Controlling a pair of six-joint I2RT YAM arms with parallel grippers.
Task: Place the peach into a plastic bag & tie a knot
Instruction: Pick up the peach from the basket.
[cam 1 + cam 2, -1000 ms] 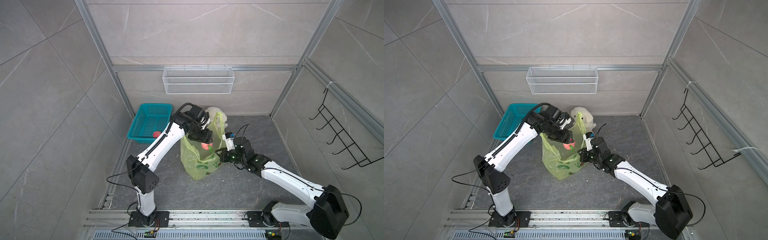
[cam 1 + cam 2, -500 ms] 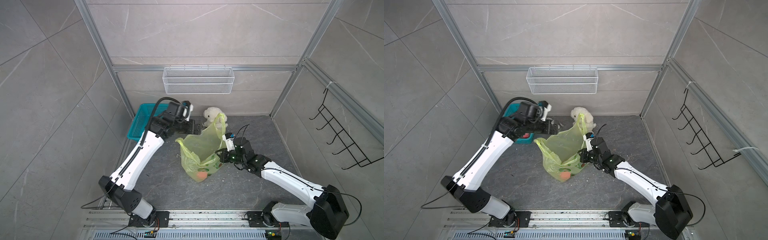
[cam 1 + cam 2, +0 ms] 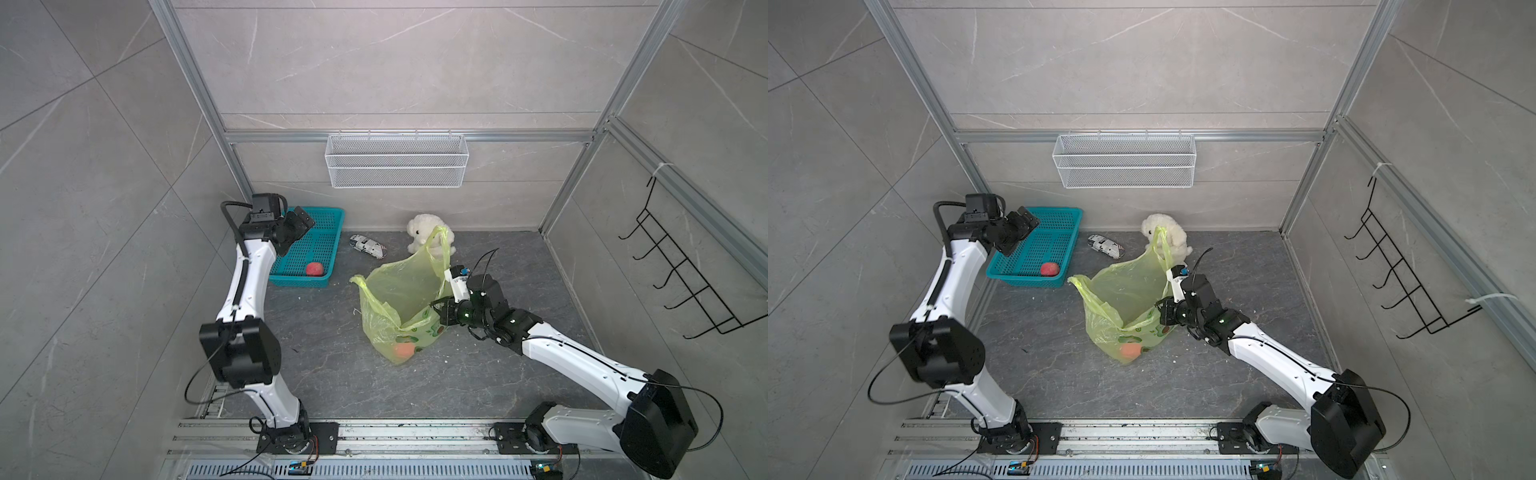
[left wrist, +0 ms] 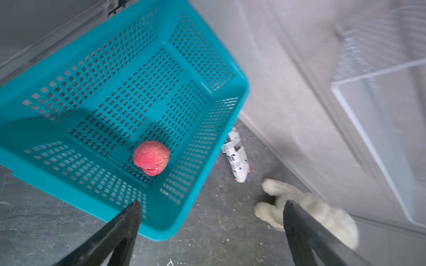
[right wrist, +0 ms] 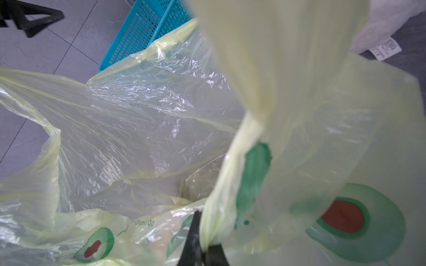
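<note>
Left gripper (image 3: 304, 221) retreated over basket (image 3: 335, 245) (bagged peach (image 3: 403, 350) shows only from above).

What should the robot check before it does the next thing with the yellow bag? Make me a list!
1. Peach inside the bag: ok, it lies at the bottom.
2. Right gripper holding the bag: ok, shut on a bunched bit of its edge.
3. Left gripper free to help: ok, open and empty, above the basket, apart from the bag.
4. Handle loop easy to grab: ok, it stands up in front of the plush dog.
5. Second handle easy to find: cannot tell, that side is crumpled.
6. Bag tied shut: not ok, its mouth gapes open.
</note>
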